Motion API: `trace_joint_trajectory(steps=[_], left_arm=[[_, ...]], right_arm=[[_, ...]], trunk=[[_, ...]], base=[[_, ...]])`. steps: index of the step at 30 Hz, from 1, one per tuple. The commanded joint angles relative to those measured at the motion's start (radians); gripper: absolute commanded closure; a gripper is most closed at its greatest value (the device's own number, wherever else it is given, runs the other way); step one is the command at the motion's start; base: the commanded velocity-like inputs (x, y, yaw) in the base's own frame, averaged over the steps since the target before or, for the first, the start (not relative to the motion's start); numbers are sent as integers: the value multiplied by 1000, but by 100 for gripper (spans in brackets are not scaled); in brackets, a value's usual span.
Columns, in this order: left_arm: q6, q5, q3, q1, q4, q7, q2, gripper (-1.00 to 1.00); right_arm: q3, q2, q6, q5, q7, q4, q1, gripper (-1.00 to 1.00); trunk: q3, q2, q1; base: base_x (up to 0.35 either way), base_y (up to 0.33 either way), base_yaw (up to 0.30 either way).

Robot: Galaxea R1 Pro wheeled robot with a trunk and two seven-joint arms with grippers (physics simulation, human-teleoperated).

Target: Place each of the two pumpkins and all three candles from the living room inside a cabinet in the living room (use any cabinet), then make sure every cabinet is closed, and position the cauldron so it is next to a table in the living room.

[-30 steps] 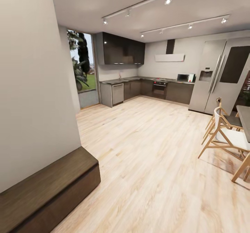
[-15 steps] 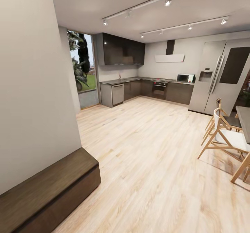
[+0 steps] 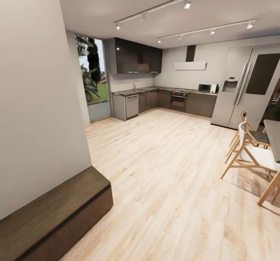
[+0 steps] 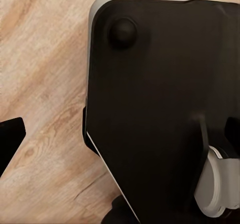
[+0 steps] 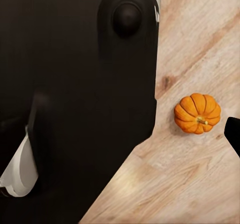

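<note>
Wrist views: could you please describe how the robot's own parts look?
Each shows one or two matte black, blunt fingertips at the edges, and a large black body panel with pale grey rim, round knob and whitish fitting.

Cabinet (image 3: 58, 210) cut off — dining table (image 3: 274, 136) too.

The cabinet (image 3: 54, 214) stands low at the left, against the wall (image 3: 35, 98). Across the floor (image 3: 163, 167), kitchen counters (image 3: 163, 100) line the far wall, the fridge (image 3: 249, 86) to their right. Chairs (image 3: 251, 152) stand at the right edge. A pumpkin (image 5: 197, 113) lies on the floor beside the robot's base (image 5: 75, 94).
</note>
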Motion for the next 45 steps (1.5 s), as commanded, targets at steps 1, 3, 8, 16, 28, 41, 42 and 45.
trace_joint_trajectory(steps=[1, 3, 8, 16, 28, 41, 42, 45], left_arm=[[-3, 9, 1, 0, 0, 0, 0, -100], [-3, 9, 1, 0, 0, 0, 0, -100], [-3, 9, 1, 0, 0, 0, -1, -100], [-3, 9, 1, 0, 0, 0, 0, -100], [-3, 9, 0, 0, 0, 0, -1, -100], [-3, 9, 1, 0, 0, 0, 0, -100], [-3, 9, 1, 0, 0, 0, -1, -100], [-3, 9, 0, 0, 0, 0, -1, -100]], right_arm=[[0, 0, 1, 0, 1, 0, 0, -100], [0, 0, 1, 0, 1, 0, 0, -100], [0, 0, 1, 0, 1, 0, 0, -100], [0, 0, -1, 0, 1, 0, 0, -100], [0, -1, -1, 0, 1, -1, 0, -100], [0, -1, -1, 0, 1, -1, 0, -100], [0, -1, -1, 0, 1, -1, 0, -100], [0, -1, -1, 0, 1, 0, 0, -100]], trunk=[[2, 6, -4], [8, 20, -12], [24, 55, -31], [49, 111, -61], [87, 195, -107], [127, 286, -157], [130, 293, -161], [140, 314, -173]], base=[[0, 0, 0], [0, 0, 0], [0, 0, 0], [0, 0, 0], [0, 0, 0], [0, 0, 0], [0, 0, 0], [0, 0, 0]])
